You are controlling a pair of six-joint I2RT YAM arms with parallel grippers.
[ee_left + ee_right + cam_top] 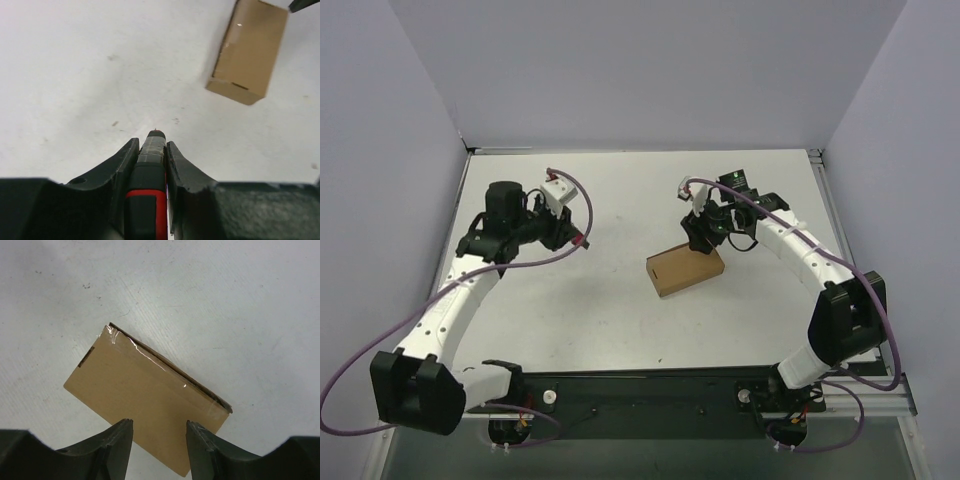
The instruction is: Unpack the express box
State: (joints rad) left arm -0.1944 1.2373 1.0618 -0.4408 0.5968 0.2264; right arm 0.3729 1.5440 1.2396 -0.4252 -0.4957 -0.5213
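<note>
The express box (685, 269) is a small flat brown cardboard box lying closed on the white table, right of centre. It shows at the top right of the left wrist view (247, 49) and fills the middle of the right wrist view (145, 392), with clear tape along one edge. My right gripper (159, 440) is open, its fingers well above the box's far right end (702, 240). My left gripper (151, 150) is shut on a red-and-black utility knife (149, 175), held above the table left of the box (578, 238).
White table with grey walls on three sides. A black rail (650, 385) with the arm bases runs along the near edge. Purple cables loop from both arms.
</note>
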